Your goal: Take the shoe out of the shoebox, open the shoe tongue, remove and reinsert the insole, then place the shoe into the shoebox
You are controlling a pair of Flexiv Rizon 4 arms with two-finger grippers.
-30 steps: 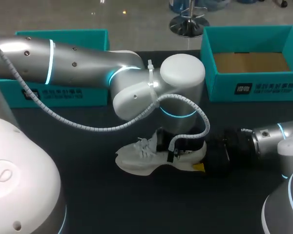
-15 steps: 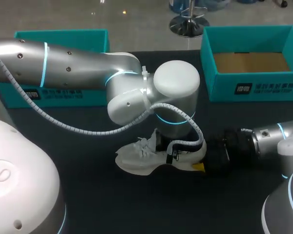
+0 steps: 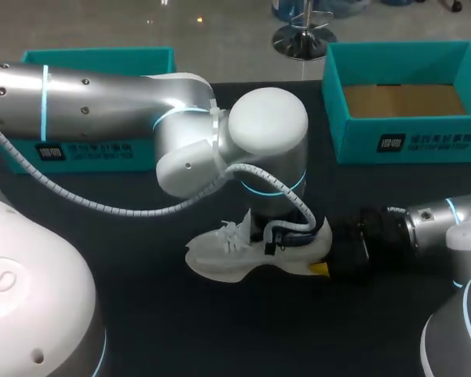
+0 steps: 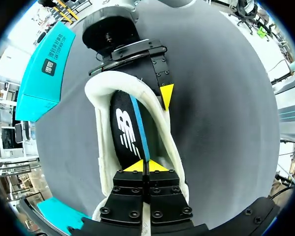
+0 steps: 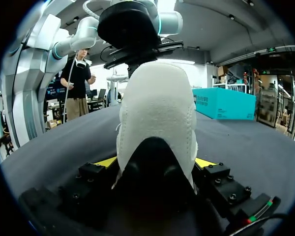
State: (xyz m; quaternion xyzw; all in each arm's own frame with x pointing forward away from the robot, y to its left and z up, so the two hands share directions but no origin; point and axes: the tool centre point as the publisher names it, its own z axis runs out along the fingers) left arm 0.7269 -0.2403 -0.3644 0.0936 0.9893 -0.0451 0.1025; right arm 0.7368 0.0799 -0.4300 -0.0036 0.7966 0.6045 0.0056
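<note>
Clasping shoe [image 5: 157, 108], right end effector [image 5: 156, 162], insole [image 4: 130, 129] exposed

Soft knit shoe [image 3: 220, 255], matt table [image 3: 141, 314]

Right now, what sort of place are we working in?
Probably a robot test bench set up for a shoe-handling routine: a dark table with an open teal shoebox and a second teal box, plus a white shoe clamped at the heel by the right gripper.

White label print on shoebox [image 3: 424, 144], insole [image 4: 123, 113] logo; unreadable.
</note>
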